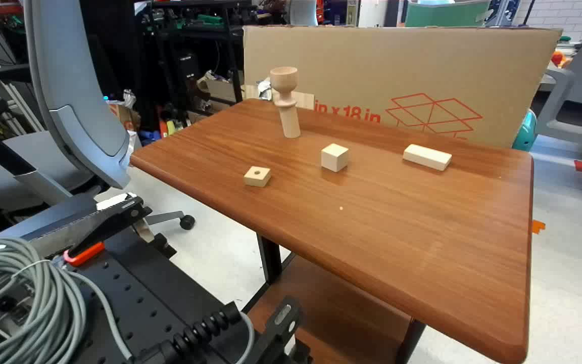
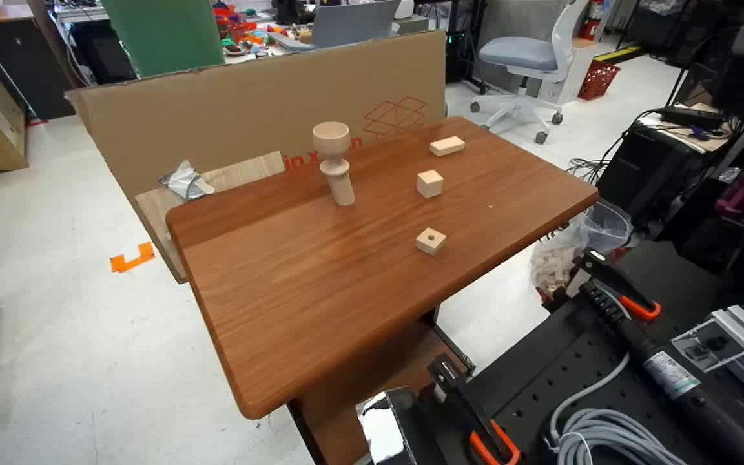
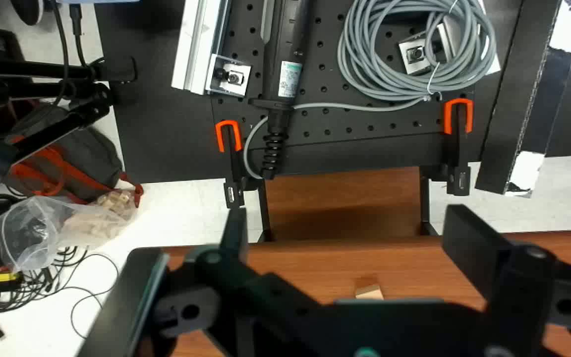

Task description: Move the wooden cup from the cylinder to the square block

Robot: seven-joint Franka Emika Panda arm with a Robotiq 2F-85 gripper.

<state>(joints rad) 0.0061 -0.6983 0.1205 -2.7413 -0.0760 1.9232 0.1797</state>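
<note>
Wrist view: caught the gripper (image 3: 346, 218) with its jaws spread wide, a broad gap between them, in front of the edge of the brown table (image 3: 310, 263). Spotted a pale end of wood (image 3: 369, 293) on the tabletop, partly covered by the gripper's body — too little showing to tell which piece. Noted also a black perforated board (image 3: 379, 151) carrying a coil of grey cable (image 3: 404, 87), with two orange-handled clamps (image 3: 458, 144) at its edge. Found the wooden cup (image 2: 331, 141) in both exterior views, upright on top of the cylinder (image 2: 342, 189), mouth up and foot touching the cylinder's end (rather like a goblet, taken together). Saw the square block (image 2: 431, 243) lying flat on the table, dark spot upward, apart from the cylinder and nearer the edge facing the black board than any other piece. Made out a plain cube (image 1: 334, 157) between that block and a rectangular bar (image 1: 427, 157), all three apart. Glimpsed a large cardboard sheet (image 1: 402, 65) with red print standing along the far edge — behind the cup in both exterior views — and a crumpled silver piece (image 2: 186, 181) on a pale wooden board (image 2: 246, 173).
</note>
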